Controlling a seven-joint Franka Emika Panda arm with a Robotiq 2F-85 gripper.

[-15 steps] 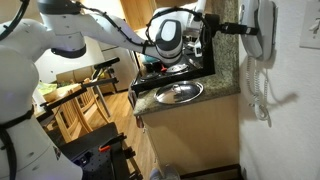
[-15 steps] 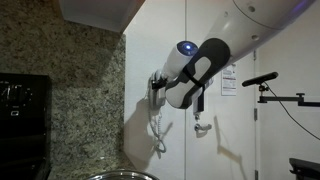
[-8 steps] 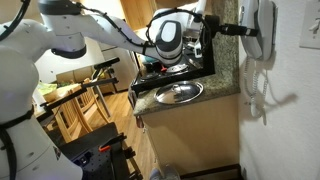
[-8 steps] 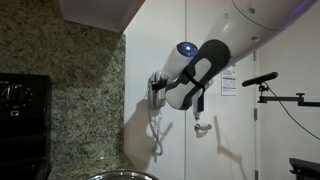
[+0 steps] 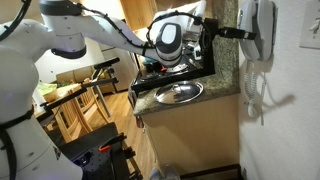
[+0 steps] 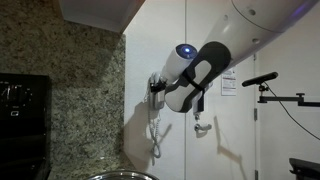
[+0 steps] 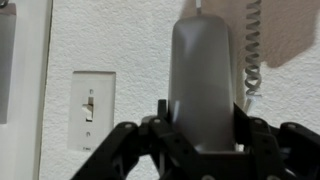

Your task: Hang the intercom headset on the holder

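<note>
Your tool (image 7: pixel 200 138) is clenched on the intercom headset (image 7: pixel 200 80), which stands upright at the centre of the wrist view, close against the wall. You grip it at or above its middle, leaving the lower end free, with the holder (image 5: pixel 268 30) right behind it. The coiled cord (image 7: pixel 251 45) hangs clear at upper right. Whether it is seated cannot be told.

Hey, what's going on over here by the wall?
A robot arm's gripper is shut on the intercom headset, holding it upright against the white wall at the holder. The coiled cord hangs beside the headset, and a light switch plate is on its other side. Whether the headset is hooked on the holder can't be told from these views.
</note>
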